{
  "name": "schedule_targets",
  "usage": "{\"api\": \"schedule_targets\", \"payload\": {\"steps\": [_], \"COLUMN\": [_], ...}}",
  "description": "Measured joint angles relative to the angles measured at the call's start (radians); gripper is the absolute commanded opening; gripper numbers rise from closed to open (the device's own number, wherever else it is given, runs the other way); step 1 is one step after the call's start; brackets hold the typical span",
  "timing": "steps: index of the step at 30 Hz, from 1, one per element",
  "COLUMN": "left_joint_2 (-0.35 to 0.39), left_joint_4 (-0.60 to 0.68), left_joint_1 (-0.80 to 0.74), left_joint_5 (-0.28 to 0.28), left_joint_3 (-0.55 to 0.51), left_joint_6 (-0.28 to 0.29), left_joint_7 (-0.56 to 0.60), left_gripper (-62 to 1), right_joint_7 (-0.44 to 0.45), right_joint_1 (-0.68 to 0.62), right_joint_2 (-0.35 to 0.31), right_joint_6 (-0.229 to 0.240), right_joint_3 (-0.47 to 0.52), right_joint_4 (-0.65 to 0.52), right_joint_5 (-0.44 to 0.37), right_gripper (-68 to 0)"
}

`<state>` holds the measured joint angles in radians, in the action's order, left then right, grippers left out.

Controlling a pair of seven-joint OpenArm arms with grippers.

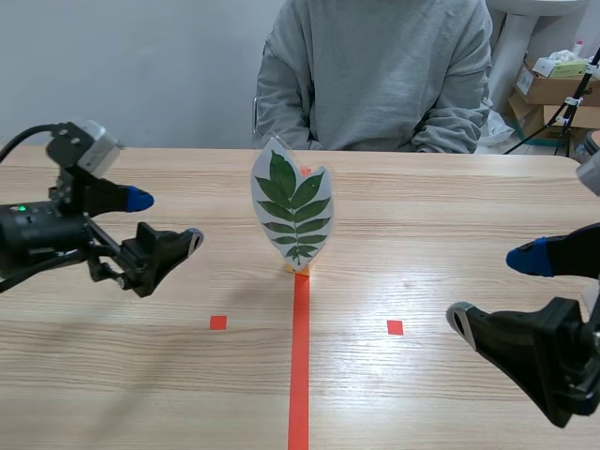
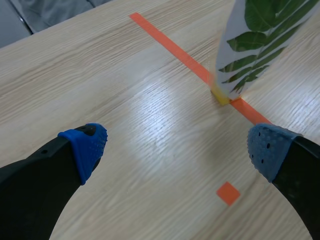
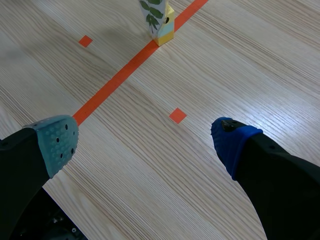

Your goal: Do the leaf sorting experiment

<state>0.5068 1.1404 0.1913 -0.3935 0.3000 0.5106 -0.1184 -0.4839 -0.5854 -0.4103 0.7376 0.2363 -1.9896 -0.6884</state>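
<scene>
A white laminated card with a green compound leaf [image 1: 292, 208] stands upright in a small yellow block [image 1: 300, 270] on the orange centre line. The card [image 2: 260, 45] is ahead of my left gripper, off toward its right finger, with its block [image 2: 220, 96] below. My left gripper [image 1: 167, 220] hovers open to the left of the card, apart from it. In the left wrist view the gripper [image 2: 177, 150] holds nothing. My right gripper [image 1: 497, 292] is open at the near right. The block [image 3: 164, 30] lies far ahead of the right gripper [image 3: 145, 137].
A person in a grey sweatshirt [image 1: 375, 70] sits across the table. Cardboard boxes [image 1: 553, 89] stand at the back right, off the table. The wooden table [image 1: 450, 216] carries only tape marks besides the card and its block.
</scene>
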Motion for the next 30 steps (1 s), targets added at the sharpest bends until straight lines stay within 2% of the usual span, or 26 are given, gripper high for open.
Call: {"api": "schedule_targets", "payload": {"steps": [3,10,15,26,30], "left_joint_2": [-0.016,-0.093,-0.148,-0.23,-0.233], "left_joint_4": [-0.103,-0.26,-0.283,-0.299,-0.299], "left_joint_1": [0.125,0.289,0.321,0.321,0.321], "left_joint_5": [0.064,0.077,0.08,0.081,0.133], "left_joint_3": [0.116,0.273,0.332,0.376,0.376], "left_joint_6": [0.016,0.049,0.089,0.086,0.085], "left_joint_7": [0.02,0.025,0.025,0.017,0.014], "left_gripper": [-0.9,-0.9,-0.9,-0.9,-0.9], "right_joint_7": [0.0,0.0,0.0,0.0,0.0], "right_joint_1": [0.0,0.0,0.0,0.0,0.0], "right_joint_2": [0.0,0.0,0.0,0.0,0.0], "right_joint_6": [0.0,0.0,0.0,0.0,0.0], "right_joint_3": [0.0,0.0,0.0,0.0,0.0], "right_joint_4": [0.0,0.0,0.0,0.0,0.0], "right_joint_5": [0.0,0.0,0.011,0.011,0.011], "right_gripper": [-13.3,-13.3,-13.3,-13.3,-13.3]}}
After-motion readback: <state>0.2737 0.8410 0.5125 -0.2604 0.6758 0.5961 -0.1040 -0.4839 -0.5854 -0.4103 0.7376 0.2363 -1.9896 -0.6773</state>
